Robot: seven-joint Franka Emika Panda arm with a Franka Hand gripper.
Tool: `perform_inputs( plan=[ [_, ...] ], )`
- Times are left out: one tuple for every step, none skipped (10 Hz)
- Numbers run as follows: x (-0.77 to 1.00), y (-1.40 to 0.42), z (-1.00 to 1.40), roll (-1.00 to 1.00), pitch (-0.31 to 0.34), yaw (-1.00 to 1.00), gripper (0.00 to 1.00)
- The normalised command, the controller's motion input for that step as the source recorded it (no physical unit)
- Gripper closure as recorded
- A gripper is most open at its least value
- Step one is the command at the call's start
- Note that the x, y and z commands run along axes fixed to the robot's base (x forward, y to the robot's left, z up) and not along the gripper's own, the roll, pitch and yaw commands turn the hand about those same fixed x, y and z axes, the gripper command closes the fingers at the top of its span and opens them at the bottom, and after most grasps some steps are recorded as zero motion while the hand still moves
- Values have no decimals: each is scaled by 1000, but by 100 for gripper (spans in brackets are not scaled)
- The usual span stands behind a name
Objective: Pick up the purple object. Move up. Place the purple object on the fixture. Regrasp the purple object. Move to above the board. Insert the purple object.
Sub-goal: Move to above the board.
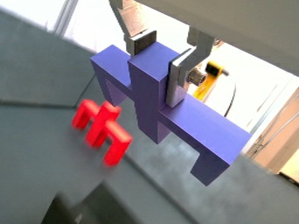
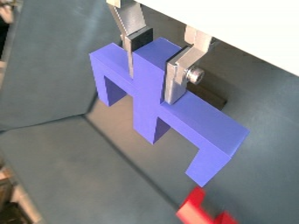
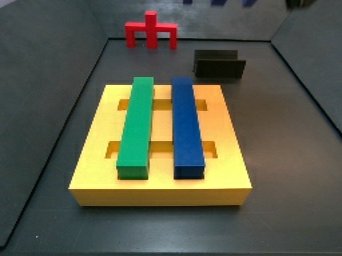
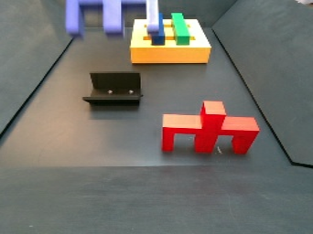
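Hand gripping purple object by its stem aloft, fixture seen only in side views

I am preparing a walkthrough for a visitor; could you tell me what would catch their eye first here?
The purple object hangs clamped by its stem in the gripper, well above the floor. In a side view, the yellow board carries a green bar and a blue bar.

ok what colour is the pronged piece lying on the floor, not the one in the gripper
Red, clearest in a side view. The gripper holds the purple object.
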Motion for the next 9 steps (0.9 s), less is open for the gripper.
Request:
perform_inputs(
  plan=[
    [23,-10,1400,8,94,-16,100],
    [29,-20,675,-9,117,5,100],
    [41,-15,296,7,117,24,100],
    [-837,-1400,264,-1000,52,2,100],
    [-857,-1400,287,-1000,35,7,100],
    [-936,-1400,270,-1000,20,18,100],
    [-918,-1400,261,-1000,18,19,100],
    [-920,-1400,260,-1000,14,21,100],
    [-578,-861,147,-1000,10,24,100]
  ],
)
